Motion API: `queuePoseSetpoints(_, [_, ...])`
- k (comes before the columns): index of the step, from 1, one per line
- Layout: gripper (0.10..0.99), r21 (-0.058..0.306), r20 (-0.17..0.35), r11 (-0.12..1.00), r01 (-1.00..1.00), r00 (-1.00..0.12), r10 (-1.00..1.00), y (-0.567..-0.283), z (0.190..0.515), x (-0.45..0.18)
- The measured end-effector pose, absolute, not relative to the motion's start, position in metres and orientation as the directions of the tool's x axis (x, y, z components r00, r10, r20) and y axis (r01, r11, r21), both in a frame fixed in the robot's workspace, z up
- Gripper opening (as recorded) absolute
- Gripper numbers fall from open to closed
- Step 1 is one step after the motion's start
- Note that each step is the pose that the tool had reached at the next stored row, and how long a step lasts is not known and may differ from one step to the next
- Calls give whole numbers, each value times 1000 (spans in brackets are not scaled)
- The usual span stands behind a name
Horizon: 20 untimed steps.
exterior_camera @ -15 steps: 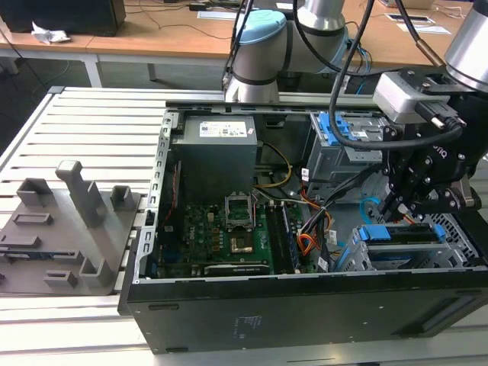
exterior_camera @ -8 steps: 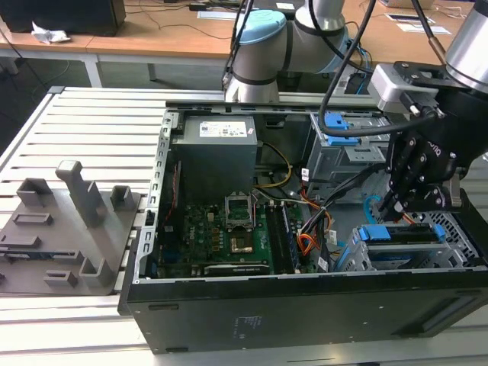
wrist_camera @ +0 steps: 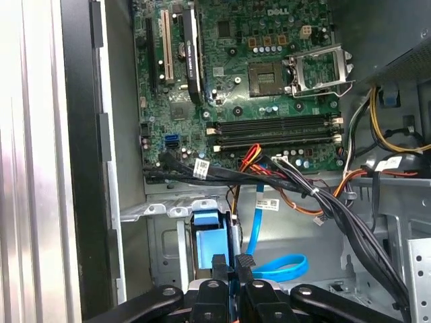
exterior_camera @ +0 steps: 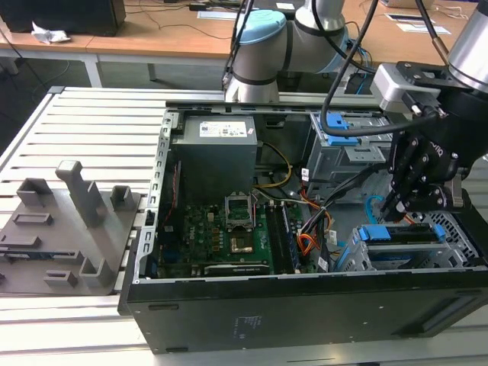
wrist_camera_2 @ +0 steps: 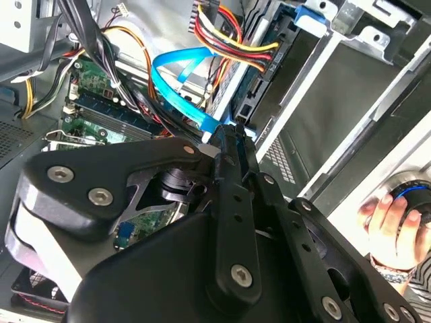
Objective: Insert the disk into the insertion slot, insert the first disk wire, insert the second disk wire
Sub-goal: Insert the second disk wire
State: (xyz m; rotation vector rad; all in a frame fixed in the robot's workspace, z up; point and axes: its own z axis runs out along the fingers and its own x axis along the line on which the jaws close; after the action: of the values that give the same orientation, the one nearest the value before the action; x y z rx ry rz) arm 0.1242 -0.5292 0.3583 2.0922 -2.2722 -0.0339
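Exterior view, left to right: grey moulded fixture (exterior_camera: 69, 221) on the slotted aluminium surface (exterior_camera: 91, 114). Open black computer case (exterior_camera: 305, 313) with green motherboard (exterior_camera: 221, 229). Silver disk in bright blue carrier (exterior_camera: 402, 235) sits in the grey perforated drive cage (exterior_camera: 461, 229). My gripper (exterior_camera: 395, 204) hangs just above it. In the first wrist view my fingers (wrist_camera: 244, 264) are nearly closed at the end of the thin light-blue cable (wrist_camera: 283, 267); cannot tell if they pinch its plug.
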Motion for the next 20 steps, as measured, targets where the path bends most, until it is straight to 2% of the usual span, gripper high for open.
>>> queuePoseSetpoints(20, [165, 52, 24, 83, -995, -82, -996, -529, 343, 149])
